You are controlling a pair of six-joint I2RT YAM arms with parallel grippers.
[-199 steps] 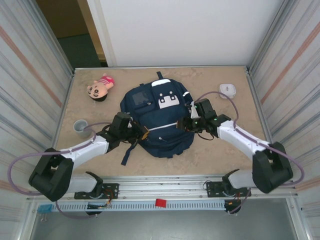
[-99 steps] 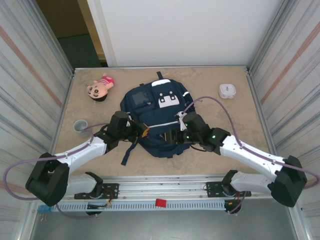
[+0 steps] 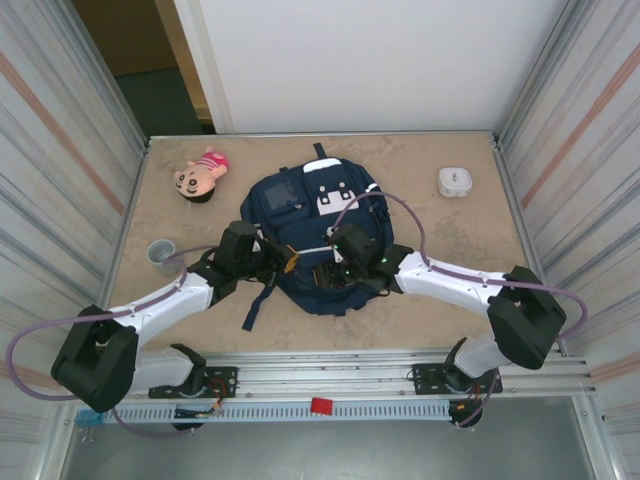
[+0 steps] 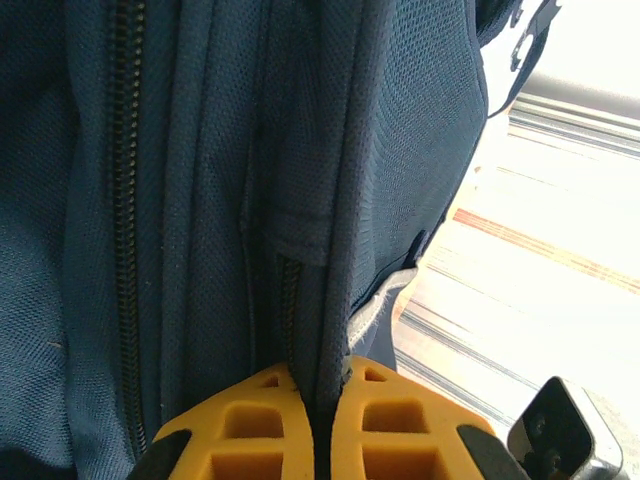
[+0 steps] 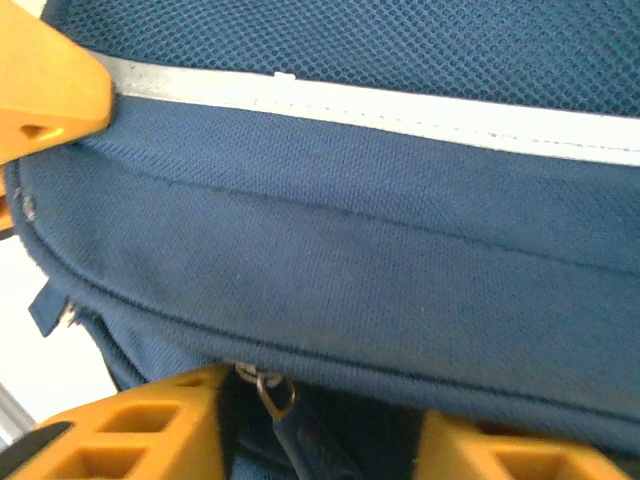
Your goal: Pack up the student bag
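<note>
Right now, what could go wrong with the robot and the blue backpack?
The left gripper pinches just a thin fold of the student bag, so the fabric might slip out if pulled. The right gripper is open around a small zipper pull; closing, it might miss it or catch cloth instead.

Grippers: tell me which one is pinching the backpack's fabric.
The left gripper, shut on a fold of the student bag; the right gripper stands open.
</note>
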